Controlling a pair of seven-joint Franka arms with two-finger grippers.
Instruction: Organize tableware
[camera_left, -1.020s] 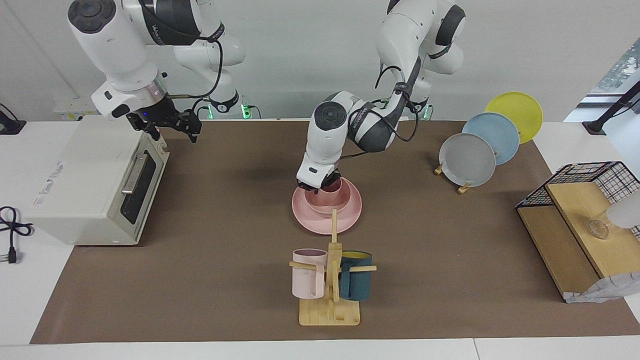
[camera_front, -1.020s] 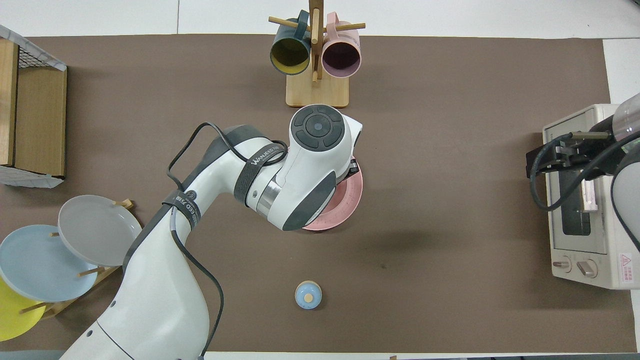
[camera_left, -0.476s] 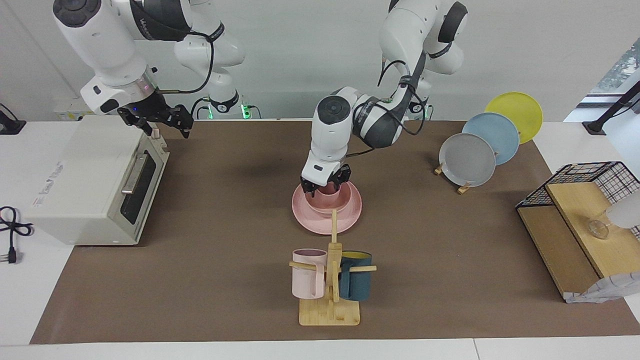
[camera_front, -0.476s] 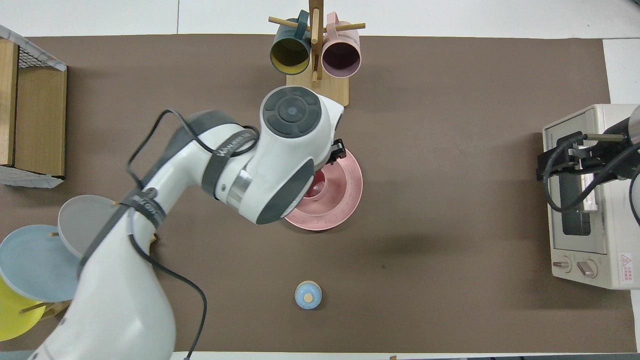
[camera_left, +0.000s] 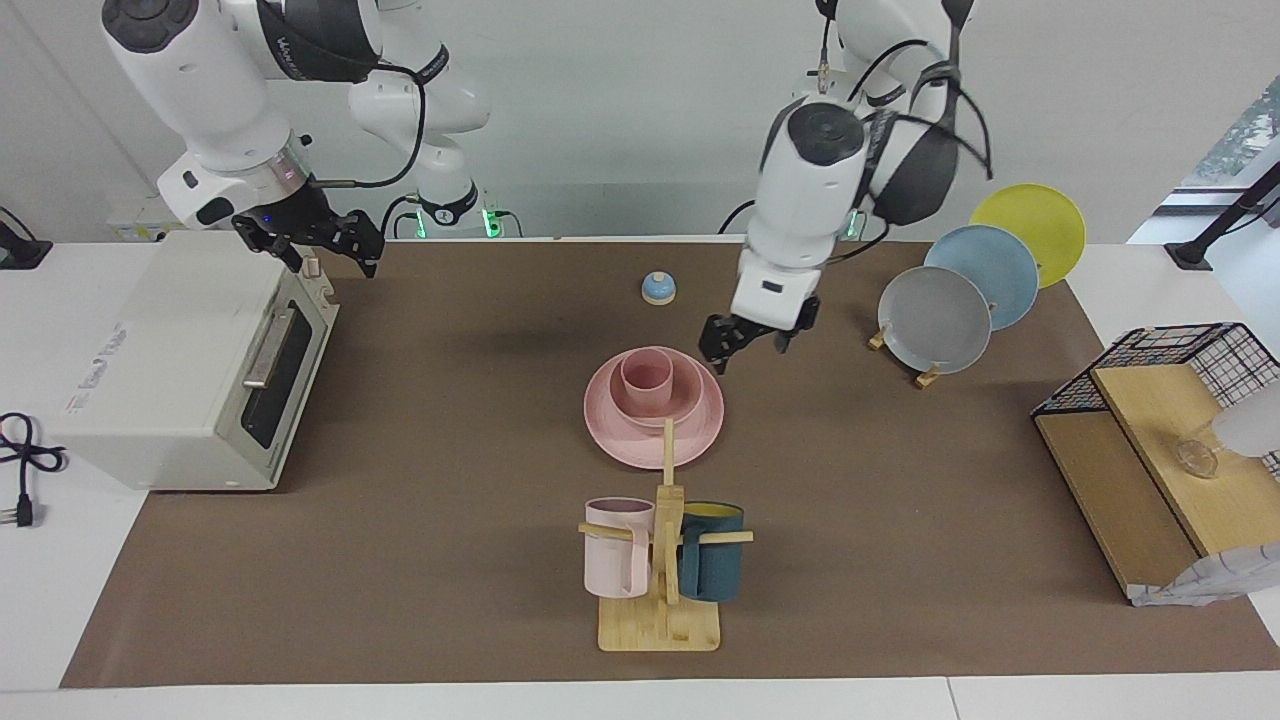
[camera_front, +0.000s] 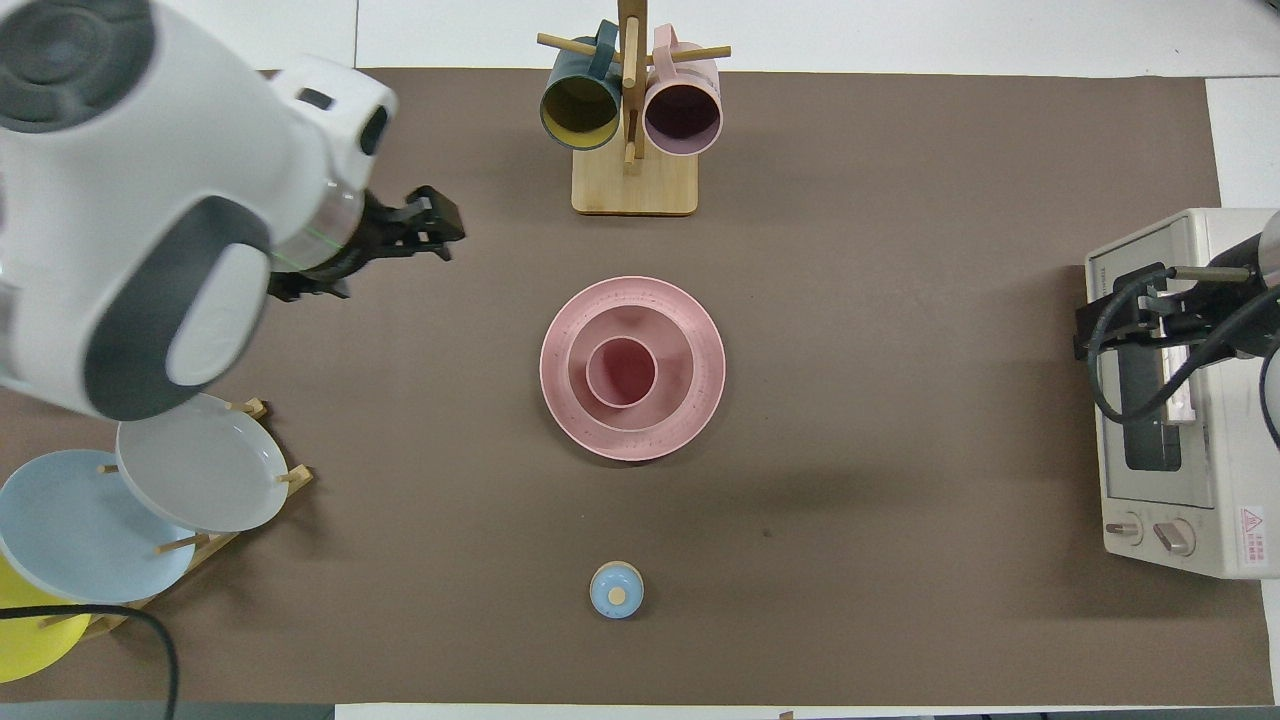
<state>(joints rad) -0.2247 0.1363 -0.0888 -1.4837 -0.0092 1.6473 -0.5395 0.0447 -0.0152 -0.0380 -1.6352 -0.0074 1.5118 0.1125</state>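
The pink plate (camera_left: 610, 435) lies mid-table, also in the overhead view (camera_front: 700, 400). The pink bowl (camera_left: 680, 408) sits on it, also in the overhead view (camera_front: 675, 385). The pink cup (camera_left: 645, 378) stands upright in the bowl, also in the overhead view (camera_front: 621, 372). My left gripper (camera_left: 748, 347) is open and empty, raised over the mat beside the plate toward the left arm's end; it also shows in the overhead view (camera_front: 370, 258). My right gripper (camera_left: 312, 250) is open and waits over the toaster oven (camera_left: 190, 360); it also shows in the overhead view (camera_front: 1130, 320).
A wooden mug tree (camera_left: 660, 620) with a pale pink and a teal mug stands farther from the robots than the plate. A small blue bell (camera_left: 658, 288) sits nearer to them. A rack of grey, blue and yellow plates (camera_left: 935, 320) and a wire-and-wood shelf (camera_left: 1150, 450) stand at the left arm's end.
My left gripper has let go of the cup in the bowl, risen and swung away toward the left arm's end. The right gripper shifted slightly over the oven.
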